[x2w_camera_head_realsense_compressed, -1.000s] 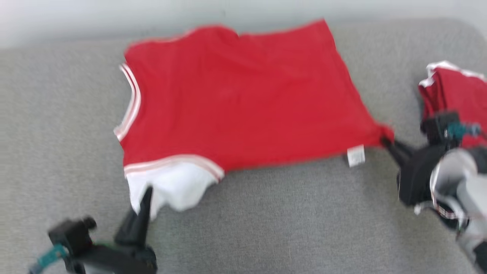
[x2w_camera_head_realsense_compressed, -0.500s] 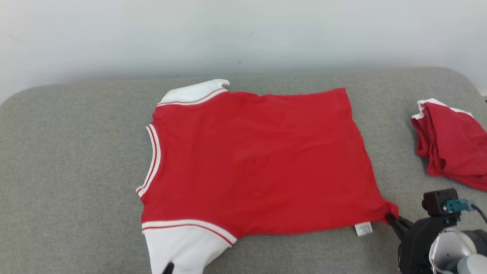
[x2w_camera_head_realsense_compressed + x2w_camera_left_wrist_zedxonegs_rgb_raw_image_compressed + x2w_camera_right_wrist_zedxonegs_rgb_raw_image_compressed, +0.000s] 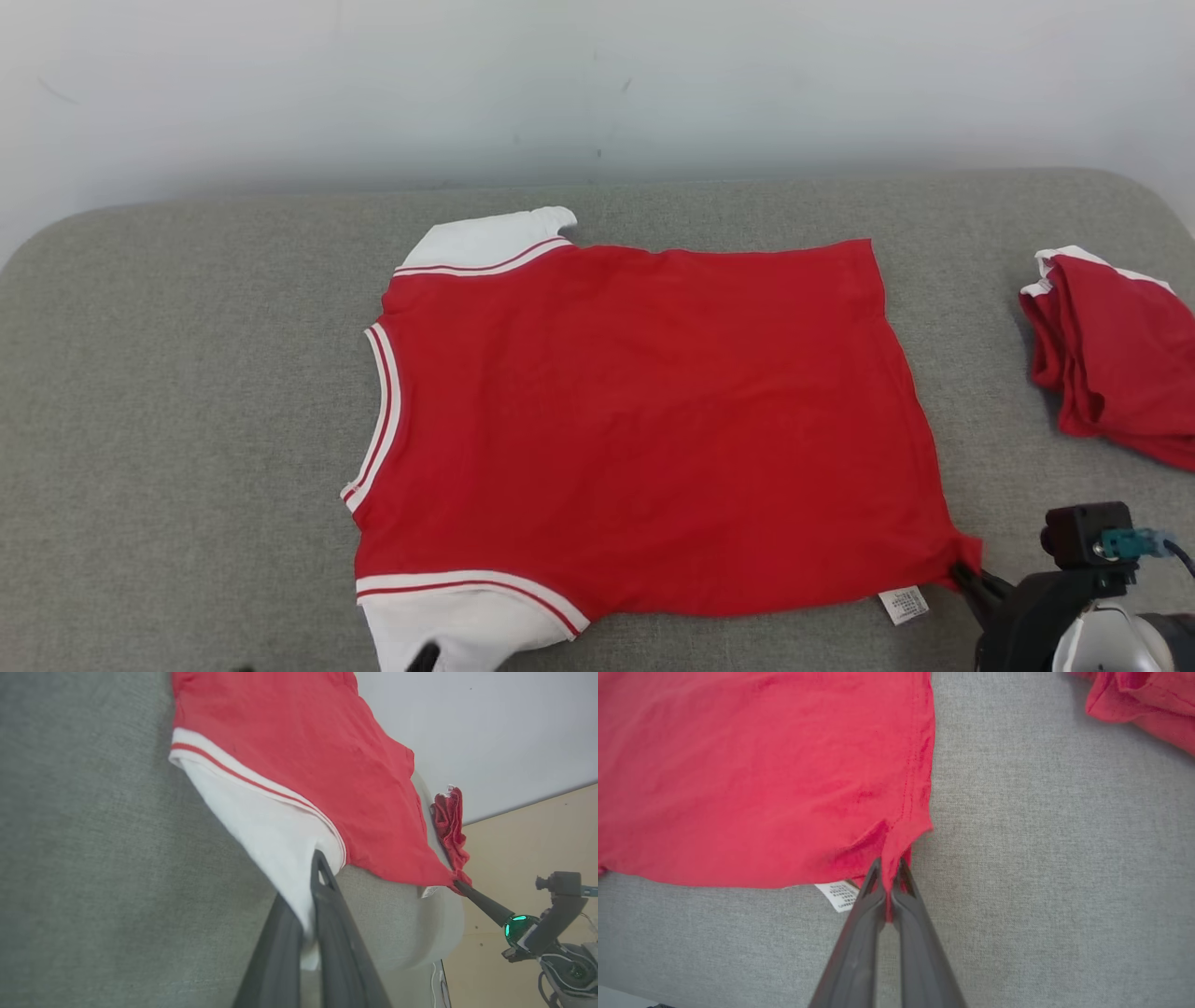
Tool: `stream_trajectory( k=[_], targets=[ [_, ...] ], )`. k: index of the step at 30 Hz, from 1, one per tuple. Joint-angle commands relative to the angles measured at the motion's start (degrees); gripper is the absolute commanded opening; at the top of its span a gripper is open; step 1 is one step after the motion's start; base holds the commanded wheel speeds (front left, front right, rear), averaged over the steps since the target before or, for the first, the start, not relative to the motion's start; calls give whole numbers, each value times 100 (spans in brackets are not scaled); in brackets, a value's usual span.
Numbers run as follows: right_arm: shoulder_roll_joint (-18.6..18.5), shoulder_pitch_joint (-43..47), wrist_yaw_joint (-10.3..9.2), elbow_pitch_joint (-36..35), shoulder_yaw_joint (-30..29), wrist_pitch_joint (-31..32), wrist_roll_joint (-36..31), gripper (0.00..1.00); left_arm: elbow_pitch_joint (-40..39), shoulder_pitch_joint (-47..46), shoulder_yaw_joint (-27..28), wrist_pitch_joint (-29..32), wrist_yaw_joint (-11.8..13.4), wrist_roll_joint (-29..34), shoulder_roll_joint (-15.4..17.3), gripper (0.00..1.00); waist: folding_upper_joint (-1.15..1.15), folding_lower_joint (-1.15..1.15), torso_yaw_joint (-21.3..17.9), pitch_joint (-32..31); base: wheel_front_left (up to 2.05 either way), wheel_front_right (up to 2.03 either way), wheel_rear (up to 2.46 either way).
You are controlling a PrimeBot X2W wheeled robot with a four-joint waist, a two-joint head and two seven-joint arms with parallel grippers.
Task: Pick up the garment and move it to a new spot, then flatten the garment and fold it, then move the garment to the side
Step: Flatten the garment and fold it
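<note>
The garment [image 3: 635,420] is a red T-shirt with white sleeves and red-and-white trim, spread almost flat on the grey cushion [image 3: 187,420], neck toward the left. My right gripper [image 3: 962,574] is shut on its near right hem corner [image 3: 896,844], beside a small white label [image 3: 838,895]. My left gripper [image 3: 313,877] is shut on the near white sleeve [image 3: 275,835]; its tip [image 3: 422,656] peeks over the head view's bottom edge at that sleeve. The far white sleeve [image 3: 485,241] lies flat at the back.
A second red garment [image 3: 1116,359] lies bunched at the cushion's right end, also seen as red cloth [image 3: 1139,704] in the right wrist view. A pale wall [image 3: 597,84] rises behind the cushion. Bare grey cushion stretches to the left.
The head camera has tilted up, so the whole scene sits lower in the picture and the wall shows. The shirt now lies flatter and more stretched between my two shut grippers.
</note>
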Motion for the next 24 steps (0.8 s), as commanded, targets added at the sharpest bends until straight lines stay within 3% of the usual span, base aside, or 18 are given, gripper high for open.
stream_trajectory(
  k=[1, 7, 17, 24],
  targets=[
    [41, -93, -16, -18, -3, -11, -4, 0, -63, -204, 40, -18, -24, -46, -52, 0, 0, 0, -8, 17, 0, 0, 0],
    [12, -592, -16, 233, 100, -46, 67, 0, 78, -916, 107, -67, -80, -82, -265, 0, 0, 0, -20, 134, 0, 0, 0],
    [132, -1706, -16, 966, 193, -435, 52, 0, 1214, -2447, 71, -282, 29, 447, -474, 0, 0, 0, -46, 520, 0, 0, 0],
    [153, -2218, -16, 1458, 336, -756, -41, 0, 1812, -3122, 49, -468, -30, 592, -635, 0, 0, 0, -72, 798, 0, 0, 0]
  ],
)
